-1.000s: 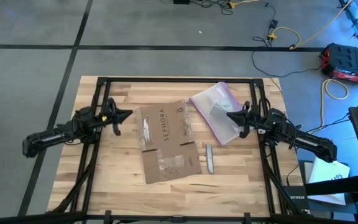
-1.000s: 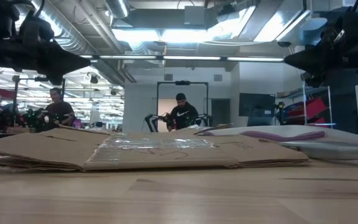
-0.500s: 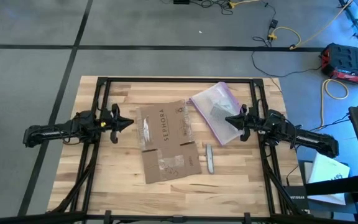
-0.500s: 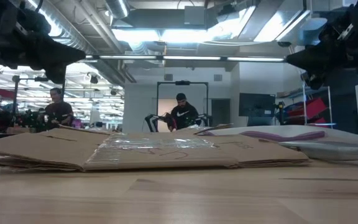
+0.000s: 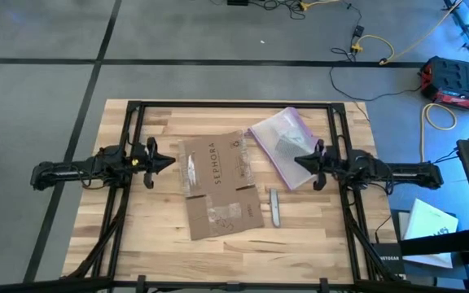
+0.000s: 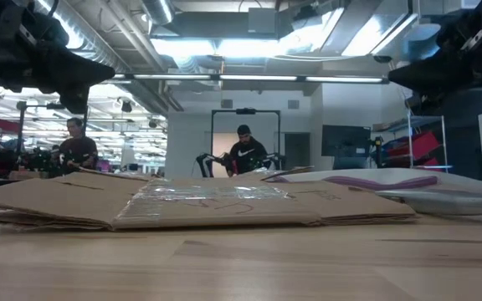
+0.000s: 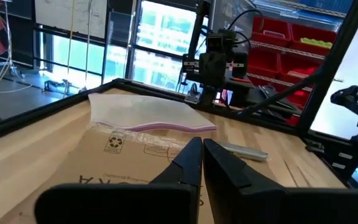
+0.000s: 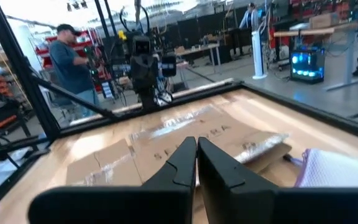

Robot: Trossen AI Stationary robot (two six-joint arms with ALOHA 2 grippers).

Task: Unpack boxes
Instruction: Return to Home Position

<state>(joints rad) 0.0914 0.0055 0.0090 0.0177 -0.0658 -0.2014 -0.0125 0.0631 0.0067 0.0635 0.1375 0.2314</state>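
Observation:
A flattened brown cardboard box (image 5: 216, 185) with black "SEPHORA" lettering lies flat on the table's middle; it also shows in the low view (image 6: 199, 203). My left gripper (image 5: 172, 160) hovers shut and empty above the table, just left of the box. My right gripper (image 5: 297, 162) hovers shut and empty at the right, over the edge of a clear plastic bag (image 5: 283, 144) with a purple zip edge. In the left wrist view my shut left gripper (image 7: 202, 144) points over the box (image 7: 123, 162). In the right wrist view my shut right gripper (image 8: 196, 144) points over it (image 8: 166, 149).
A small grey knife-like tool (image 5: 274, 207) lies on the table right of the box's near part. Black frame rails (image 5: 129, 130) run along the table's left, right and far sides. People stand in the room beyond the table (image 6: 243, 153).
My left arm has swung toward the table's near edge and levelled out, its gripper staying left of the box. My right arm has swung toward the near edge, straightening level, its gripper drawing slightly toward the table's left. Both stay shut. The box, bag and tool have not moved.

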